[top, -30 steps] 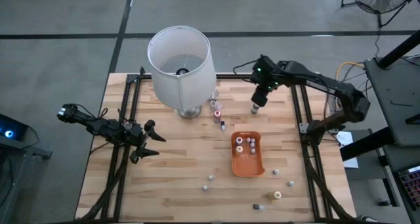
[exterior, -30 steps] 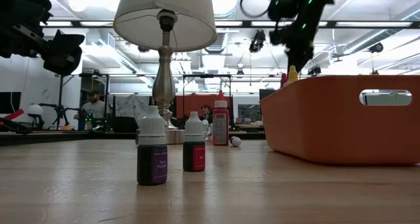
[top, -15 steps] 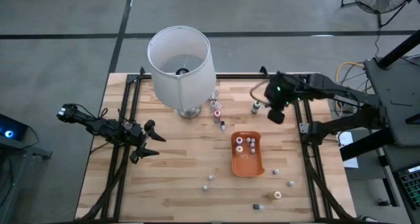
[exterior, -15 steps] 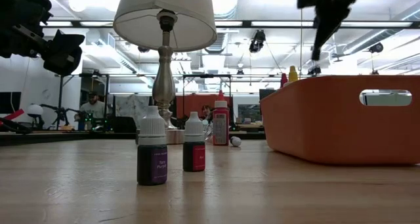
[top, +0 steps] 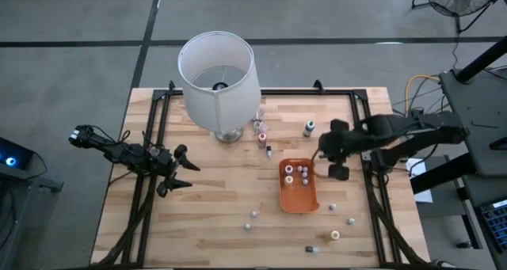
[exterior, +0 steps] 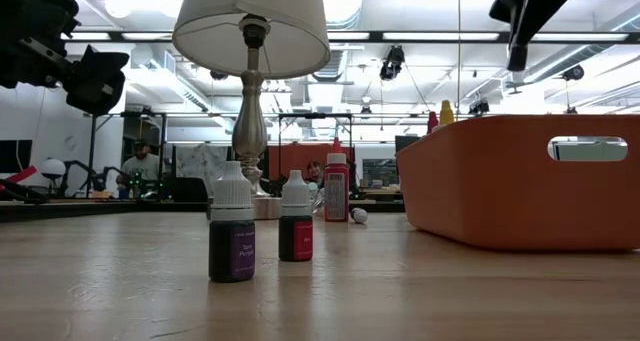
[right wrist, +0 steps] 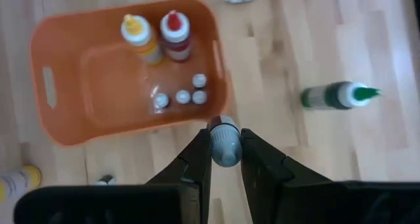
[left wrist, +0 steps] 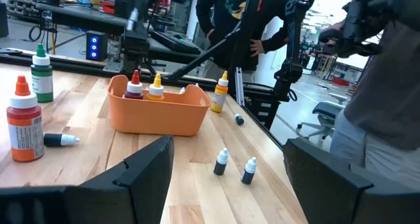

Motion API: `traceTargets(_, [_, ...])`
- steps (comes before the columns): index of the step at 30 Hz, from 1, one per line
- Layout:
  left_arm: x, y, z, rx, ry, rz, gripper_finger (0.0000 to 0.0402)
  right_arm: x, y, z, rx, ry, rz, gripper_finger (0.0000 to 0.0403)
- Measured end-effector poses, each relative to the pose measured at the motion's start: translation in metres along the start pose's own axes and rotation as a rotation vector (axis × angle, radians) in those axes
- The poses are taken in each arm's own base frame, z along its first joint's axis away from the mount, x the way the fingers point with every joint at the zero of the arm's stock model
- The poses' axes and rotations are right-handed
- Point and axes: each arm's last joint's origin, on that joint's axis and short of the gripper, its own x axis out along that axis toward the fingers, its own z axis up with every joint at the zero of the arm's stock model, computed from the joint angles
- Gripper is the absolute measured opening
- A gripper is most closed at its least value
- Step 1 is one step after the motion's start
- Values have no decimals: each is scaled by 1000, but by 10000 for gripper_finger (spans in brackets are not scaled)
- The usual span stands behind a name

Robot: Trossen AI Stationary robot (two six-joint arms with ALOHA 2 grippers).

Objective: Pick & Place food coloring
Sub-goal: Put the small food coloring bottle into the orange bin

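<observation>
My right gripper (top: 336, 161) hangs over the table just right of the orange tray (top: 310, 204), shut on a tiny pale food coloring bottle (right wrist: 224, 150). The tray holds a yellow-capped and a red-capped bottle plus four tiny ones (right wrist: 178, 97). More tiny bottles stand loose on the near part of the table (top: 256, 214), two of them close in the low view (exterior: 232, 236). A green bottle (top: 309, 128) and a red one (top: 261, 135) stand by the lamp. My left gripper (top: 182, 167) waits open at the table's left. My right gripper pinches the tiny bottle by its two opposite sides (right wrist: 216, 145) between the free ends of its fingers (right wrist: 200, 155). The fingers come from above, slanting down. The bottle is lifted clear of the table, over the wood beside the tray's rim (right wrist: 220, 73).
A tall lamp with a big white shade (top: 218, 64) stands at the far middle, its base (top: 228, 135) on the wood. A small dropper lies by the red bottle (top: 269, 151). A black frame rail (top: 367, 143) runs along the table's right side. People stand in the room beyond.
My right gripper has swung from the far side by the green bottle toward the table's right and near edge, ending beside the tray's right rim. It has risen a little and rolled about its own line. It has stayed shut.
</observation>
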Motion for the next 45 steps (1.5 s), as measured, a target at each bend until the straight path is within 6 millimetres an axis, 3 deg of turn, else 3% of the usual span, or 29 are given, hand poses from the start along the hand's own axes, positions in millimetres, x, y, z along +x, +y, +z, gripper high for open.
traceTargets(13, [0, 0, 0, 0, 0, 0, 259, 40, 49, 21, -93, 20, 39, 54])
traceTargets(22, [0, 0, 0, 0, 0, 0, 258, 75, 62, 33, -122, 36, 34, 54])
traceTargets(32, [0, 0, 0, 0, 0, 0, 259, 118, 63, 23, -122, 43, 27, 54])
traceTargets(45, [0, 0, 0, 0, 0, 0, 258, 150, 41, 9, -103, 64, -3, 54])
